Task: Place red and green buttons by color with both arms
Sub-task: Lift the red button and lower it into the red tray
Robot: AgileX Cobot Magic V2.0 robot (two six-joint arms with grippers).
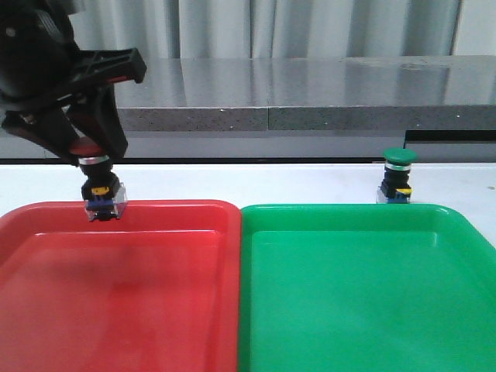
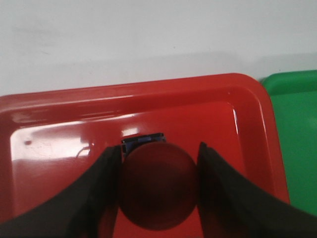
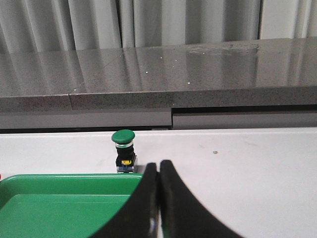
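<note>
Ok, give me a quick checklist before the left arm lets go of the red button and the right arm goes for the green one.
1. Left gripper shut on red button: ok, fingers clamp its cap.
2. Red button over red tray: ok in the left wrist view.
3. Red button low enough to release: cannot tell; the front view shows it hanging near the tray's far rim.
4. Green button upright on the table, behind green tray: ok.
5. Right gripper open for the pick: not ok, fingers are together.
6. Green tray ready: ok, nothing in it.

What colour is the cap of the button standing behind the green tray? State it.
Green; the button shows best in the right wrist view.
</note>
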